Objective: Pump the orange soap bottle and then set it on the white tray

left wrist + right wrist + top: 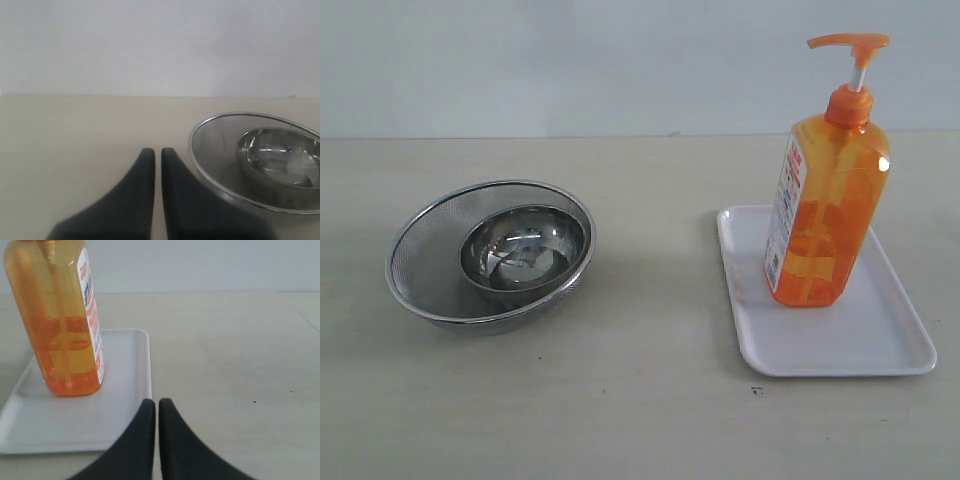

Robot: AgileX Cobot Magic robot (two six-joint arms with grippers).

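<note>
Count: you have one orange soap bottle (825, 225), one white tray (880, 345), one steel bowl (523, 250), one mesh strainer (420, 260) and two pincers. The bottle stands upright on the tray, toward its far end in the exterior view, with the pump head raised on its white stem. The bowl sits inside the strainer, and that pair rests on the tabletop (650, 420) well apart from the tray. Your right pincer (156, 404) has its fingers drawn to a thin slit and holds nothing. Its tips are held high over the tabletop, short of the tray, apart from the bottle. Your left pincer (157, 152) is likewise narrowed to a slit and empty, held high, short of the strainer, well apart from the tray.
</note>
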